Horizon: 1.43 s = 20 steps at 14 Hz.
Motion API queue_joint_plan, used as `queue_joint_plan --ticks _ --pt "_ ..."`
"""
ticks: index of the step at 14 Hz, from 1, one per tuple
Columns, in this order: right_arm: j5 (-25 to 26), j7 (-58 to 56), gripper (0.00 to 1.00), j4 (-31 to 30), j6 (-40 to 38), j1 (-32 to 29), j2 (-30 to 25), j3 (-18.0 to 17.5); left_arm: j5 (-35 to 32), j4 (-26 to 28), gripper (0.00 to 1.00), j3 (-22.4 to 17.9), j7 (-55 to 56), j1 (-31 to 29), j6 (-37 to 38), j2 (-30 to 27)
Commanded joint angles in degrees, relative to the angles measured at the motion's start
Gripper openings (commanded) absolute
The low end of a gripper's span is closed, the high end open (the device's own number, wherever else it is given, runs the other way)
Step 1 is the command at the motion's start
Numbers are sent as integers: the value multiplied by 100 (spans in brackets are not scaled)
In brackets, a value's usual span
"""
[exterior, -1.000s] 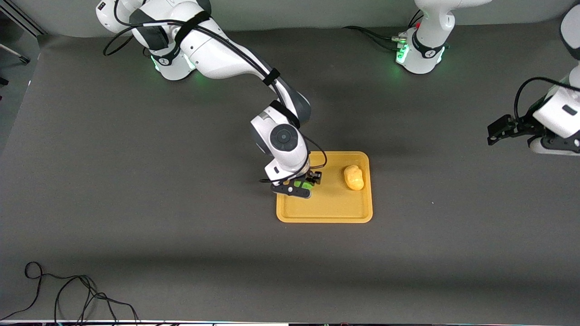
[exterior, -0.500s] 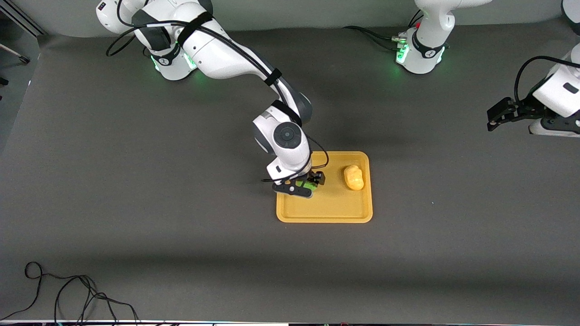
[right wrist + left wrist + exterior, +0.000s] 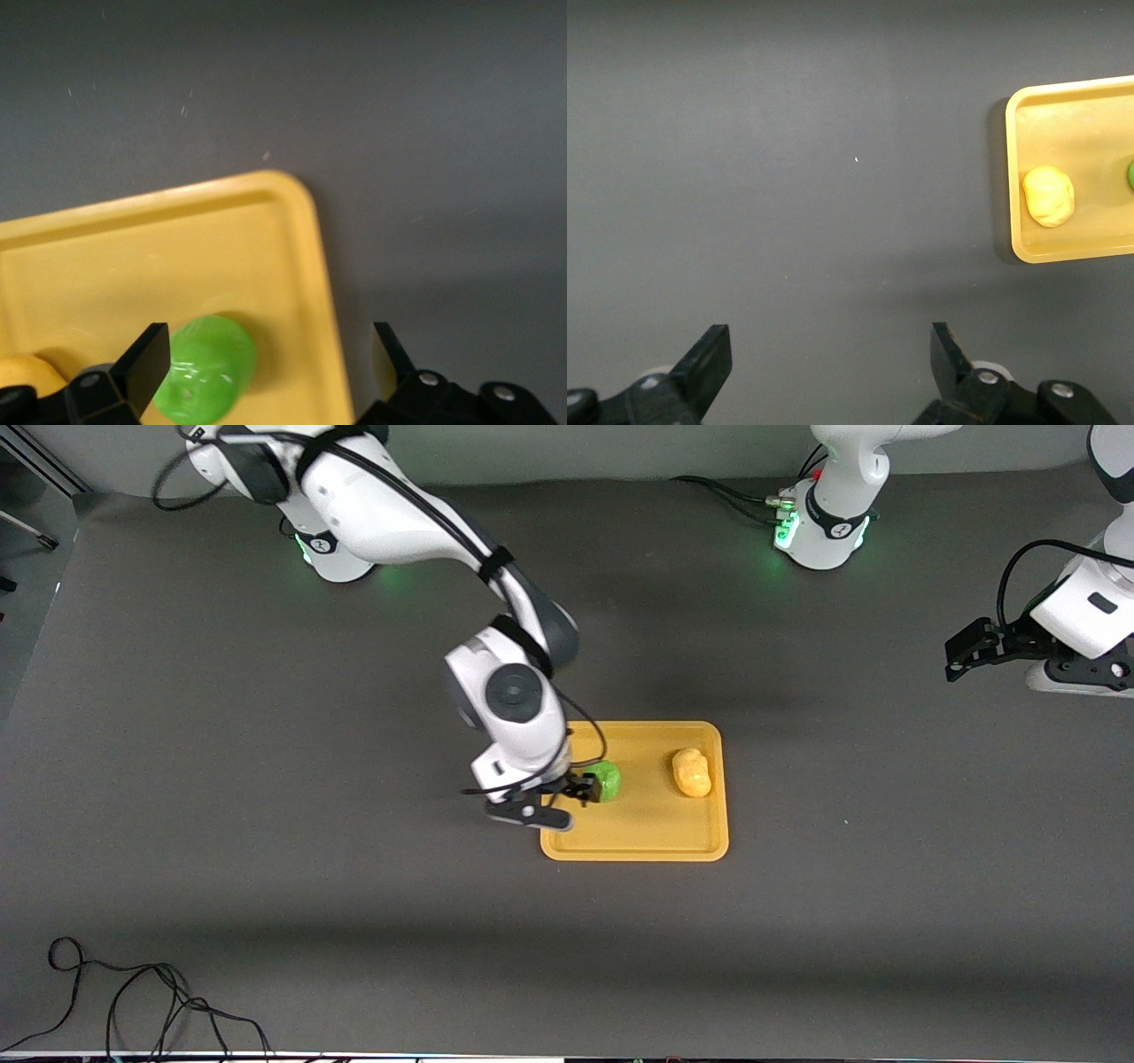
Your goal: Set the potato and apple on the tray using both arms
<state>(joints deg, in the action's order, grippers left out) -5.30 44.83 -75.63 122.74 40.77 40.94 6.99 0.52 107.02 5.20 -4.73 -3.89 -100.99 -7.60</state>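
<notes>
Right gripper (image 3: 551, 802) spread wide over tray (image 3: 633, 846) edge, left gripper (image 3: 966, 651) agape.

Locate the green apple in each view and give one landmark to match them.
Front view: the apple sits on the tray, toward the right arm's end, beside the open right gripper.
Left wrist view: only a green sliver at the picture's edge, on the tray.
Right wrist view: apple by the tray's rim.
Shared landmark: the potato, on the same tray.
</notes>
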Motion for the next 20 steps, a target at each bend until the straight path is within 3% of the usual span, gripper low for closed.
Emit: queue_joint_plan --ticks 1,4,6,9,10,14,16,17,20 --pt "12 -1113 100 -1714 -21 -664 -1734 -75 36 178 100 -28 16 46 -105 -110" --pt "-6 -1775 100 -2656 -249 -1035 -2887 108 36 205 100 -28 16 46 -157 -101" --pt "3 -2231 100 -2659 -898 -1018 -3284 625 36 266 100 -28 16 37 -202 -101" --pt "12 -2655 100 -2606 -1734 -1018 -3654 1118 36 266 100 -28 16 37 -228 -101" --pt "55 -2707 100 -2545 -1875 -1079 -3716 1120 36 275 100 -28 16 37 -228 -101" --pt "388 -2971 100 -1921 -2403 -2745 -3804 -116 36 275 100 -28 16 46 -228 -101" --pt "669 -3042 100 -1929 -2430 -3808 -4023 -1099 36 275 100 -28 7 46 -228 -101" --pt "723 -3042 100 -1938 -2447 -4083 -4094 -1364 36 275 100 -28 16 55 -237 -101" --pt "653 -3455 100 -1920 -2728 -4559 -4234 -1516 36 284 100 -28 16 55 -237 -101"
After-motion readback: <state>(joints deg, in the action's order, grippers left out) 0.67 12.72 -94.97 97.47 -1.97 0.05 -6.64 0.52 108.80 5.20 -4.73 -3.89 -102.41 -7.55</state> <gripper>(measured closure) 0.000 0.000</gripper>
